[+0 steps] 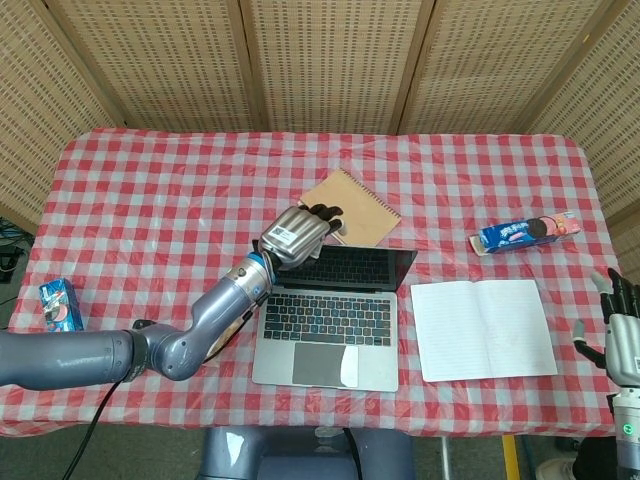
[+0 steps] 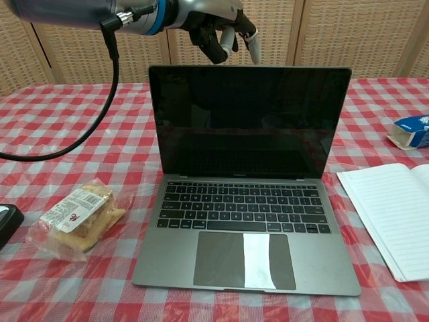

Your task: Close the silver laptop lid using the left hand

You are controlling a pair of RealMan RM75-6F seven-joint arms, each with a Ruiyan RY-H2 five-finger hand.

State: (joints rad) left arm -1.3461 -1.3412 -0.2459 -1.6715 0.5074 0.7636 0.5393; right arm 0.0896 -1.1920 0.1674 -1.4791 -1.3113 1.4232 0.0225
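Observation:
The silver laptop [image 1: 330,310] [image 2: 247,194] stands open in the middle of the table, its lid upright and its dark screen facing me. My left hand [image 1: 298,232] [image 2: 218,27] hovers just above and behind the lid's top edge, left of centre. Its fingers curl downward toward the edge with nothing in them; I cannot tell whether they touch the lid. My right hand [image 1: 622,335] rests off the table's right edge with its fingers spread and nothing in it.
A brown notebook [image 1: 355,207] lies behind the laptop, an open white notebook [image 1: 483,329] [image 2: 397,215] to its right. A wrapped snack [image 2: 75,218] lies left of the laptop. A blue biscuit pack [image 1: 524,232] lies at the right and a small blue carton [image 1: 58,305] at the left edge.

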